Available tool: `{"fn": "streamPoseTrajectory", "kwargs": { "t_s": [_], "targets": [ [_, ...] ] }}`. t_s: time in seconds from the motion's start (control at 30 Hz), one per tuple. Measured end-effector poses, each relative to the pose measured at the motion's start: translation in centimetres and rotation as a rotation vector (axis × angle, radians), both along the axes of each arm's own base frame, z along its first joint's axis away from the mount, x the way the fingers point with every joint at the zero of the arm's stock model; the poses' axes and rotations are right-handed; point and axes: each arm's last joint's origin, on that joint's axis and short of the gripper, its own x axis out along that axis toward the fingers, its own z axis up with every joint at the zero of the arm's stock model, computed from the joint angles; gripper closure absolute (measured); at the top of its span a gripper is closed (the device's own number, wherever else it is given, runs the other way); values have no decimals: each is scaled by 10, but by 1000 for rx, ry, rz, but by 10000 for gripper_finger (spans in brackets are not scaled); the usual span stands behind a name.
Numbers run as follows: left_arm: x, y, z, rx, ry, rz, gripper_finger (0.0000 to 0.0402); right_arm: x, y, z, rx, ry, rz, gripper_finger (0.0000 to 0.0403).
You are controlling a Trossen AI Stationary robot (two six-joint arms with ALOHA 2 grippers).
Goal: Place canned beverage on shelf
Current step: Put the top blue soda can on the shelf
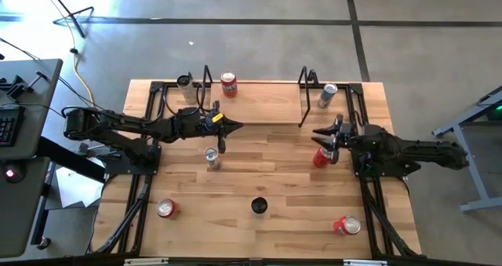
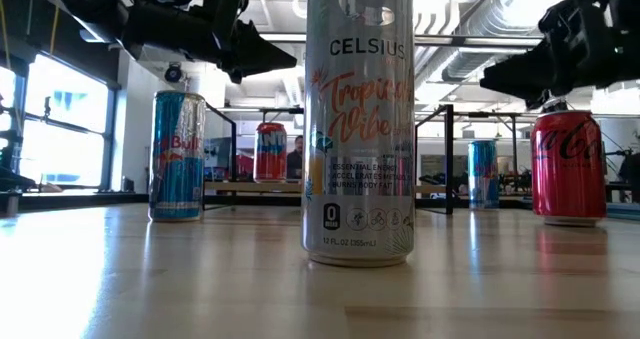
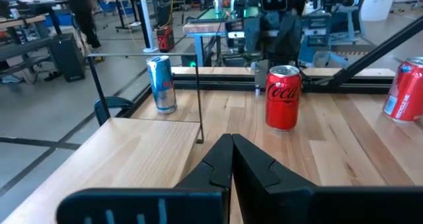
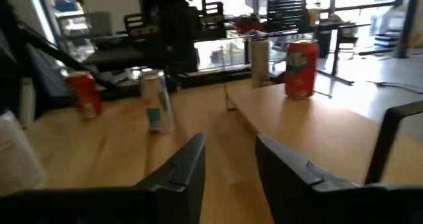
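So far the shelf (image 1: 259, 101) carries one red can (image 1: 228, 84) at 11 o'clock; others stand on the tabletop (image 1: 267, 168). Left pincer (image 1: 234, 126) together, empty; right pincer (image 1: 320, 139) apart above a cola can (image 1: 321, 157).

I am reaching my left arm across from my left side, and my left hand (image 1: 227, 126) is hanging with its fingers (image 3: 232, 159) pressed together. I am stretching my right arm in from the opposite side; my right hand (image 1: 323, 135) is holding its fingers (image 4: 188, 159) apart.
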Motion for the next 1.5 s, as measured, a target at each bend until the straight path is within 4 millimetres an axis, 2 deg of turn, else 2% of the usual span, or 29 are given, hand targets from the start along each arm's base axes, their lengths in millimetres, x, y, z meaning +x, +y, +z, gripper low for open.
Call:
{"fn": "streamPoseTrajectory", "kwargs": {
  "t_s": [0.13,0.27,0.47,0.67,0.83,1.1,1.27,1.37,1.5],
  "targets": [
    [0,0,0,0,0,0,402,-4,-4,20,-47,70,-170,228],
    [0,0,0,0,0,0,402,-8,-8,41,-45,102,-339,202],
    [0,0,0,18,4,-3,401,-11,-19,60,4,201,-631,186],
    [0,0,0,20,4,-3,402,1,-38,68,50,300,-729,173],
    [0,0,0,19,4,-3,402,10,-65,72,157,390,-768,158],
    [0,0,0,19,5,-3,402,11,-120,88,298,611,-881,142],
    [0,0,0,19,6,-3,401,8,-153,98,458,732,-912,141],
    [0,0,0,18,7,-3,401,14,-169,103,547,782,-897,141],
    [0,0,0,15,10,-3,401,21,-194,97,597,875,-908,141]
  ]
}}
